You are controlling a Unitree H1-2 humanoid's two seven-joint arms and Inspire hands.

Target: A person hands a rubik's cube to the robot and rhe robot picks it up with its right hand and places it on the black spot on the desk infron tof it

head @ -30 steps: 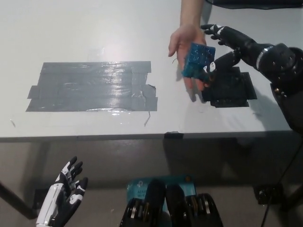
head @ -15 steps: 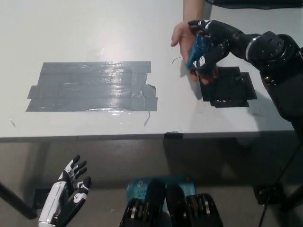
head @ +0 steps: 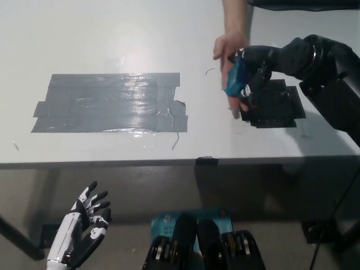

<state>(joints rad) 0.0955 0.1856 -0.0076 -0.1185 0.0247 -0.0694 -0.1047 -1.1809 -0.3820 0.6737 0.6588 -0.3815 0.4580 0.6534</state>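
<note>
We see no container on the counter [head: 112, 34]; a wide patch of grey tape [head: 109, 104] lies flat on its left half and the black spot [head: 275, 107] sits on its right half, toward the near edge.

The rubik's cube [head: 235, 76] is up off the counter, just left of the black spot's far-left corner, its blue face turned toward us. It is caught between two hands: the person's hand [head: 228, 50] reaches in from the far side and lies beneath it, while our black right hand [head: 254, 70] wraps it from the right, fingers closed around the cube. We cannot tell whether the person's fingers grip it or only lie against it.

Our right arm comes in from the right edge, forearm slanting, to the right of the black spot, the hand turned inward toward the left.

Our white left hand [head: 84, 228] hangs below the near edge of the counter at lower left, fingers spread, holding nothing.
</note>
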